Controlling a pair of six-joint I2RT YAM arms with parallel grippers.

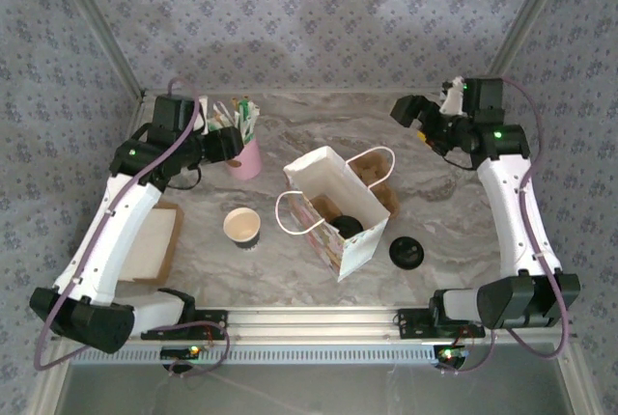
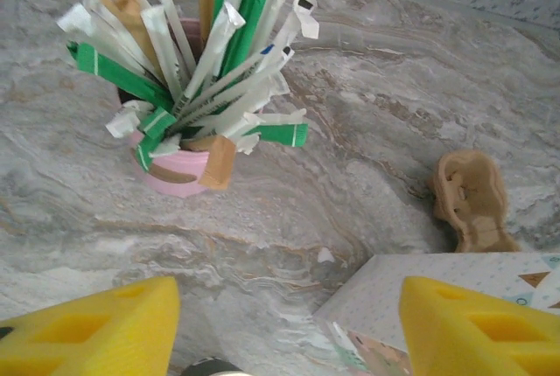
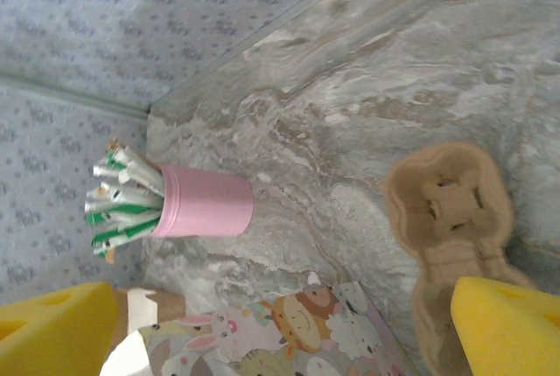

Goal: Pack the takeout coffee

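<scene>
Left claw [image 2: 289, 306] and right claw [image 3: 284, 297] are hanging wide open, empty, over a marbled table [image 1: 454, 232].
One paper coffee cup [image 1: 241, 226] is standing beside one printed paper bag [image 1: 338, 207]; one round black lid [image 1: 406, 252] is lying on the bag's other side.

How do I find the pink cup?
Find the white paper bag in the middle of the marble table. Behind it to the left stands the pink cup. Unlike the open paper cup nearby, it's stuffed with green-and-white wrapped sticks.
</scene>
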